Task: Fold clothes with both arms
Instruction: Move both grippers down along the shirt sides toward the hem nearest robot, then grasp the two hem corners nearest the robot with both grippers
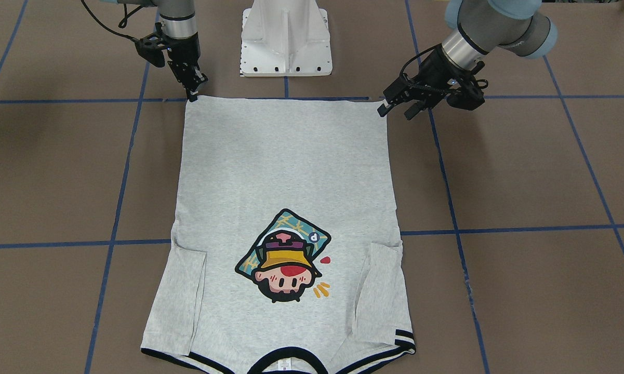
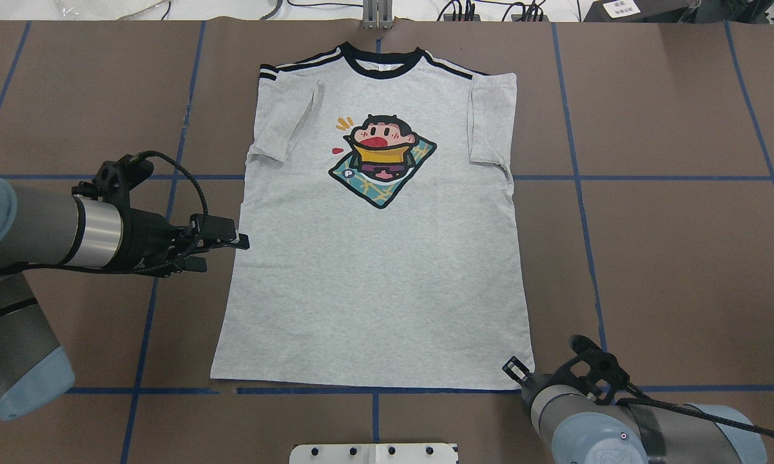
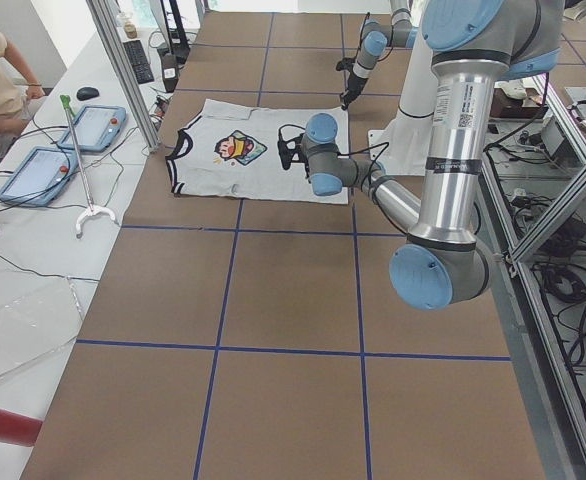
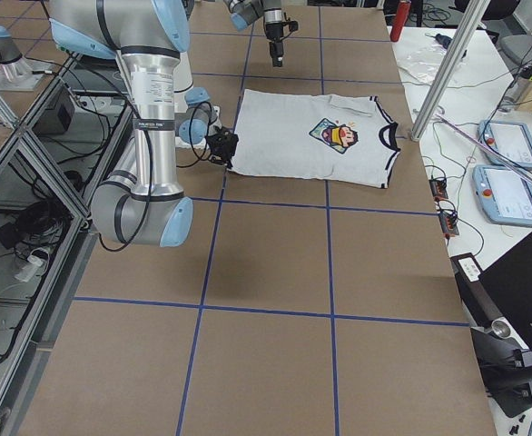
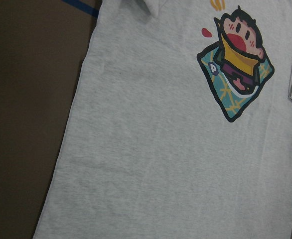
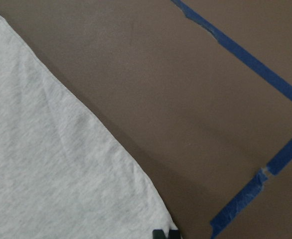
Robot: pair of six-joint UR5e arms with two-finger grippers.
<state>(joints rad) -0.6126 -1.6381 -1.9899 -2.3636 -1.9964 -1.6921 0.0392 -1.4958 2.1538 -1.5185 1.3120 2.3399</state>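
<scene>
A light heather-grey T-shirt [image 2: 387, 258] of soft, speckled knit lies flat and face up in the middle of the matt brown surface [image 2: 670, 258]. Its black ribbed collar [image 2: 380, 64] lies on the far side from the robot and its straight hem along the near side. Both short sleeves are folded inward over the chest, and black-and-white striped trim runs along the shoulders. The glossy cartoon print [image 2: 382, 158] sits in a tilted diamond frame. Blue tape [image 6: 245, 55] with rough, torn joins marks the surface into squares.

The left claw [image 1: 395, 112] hangs just off the hem corner on the robot's left with its two black prongs spread and nothing between them. The right claw [image 1: 193, 95] points straight down onto the other hem corner with its tips pressed close together. Its wrist view shows only the very ends of the fingertips [image 6: 159, 233], cut off by the lower edge, so whether cloth lies between them cannot be made out. The front-facing view crops the collar. The white base [image 1: 286, 39] is only partly in view.
</scene>
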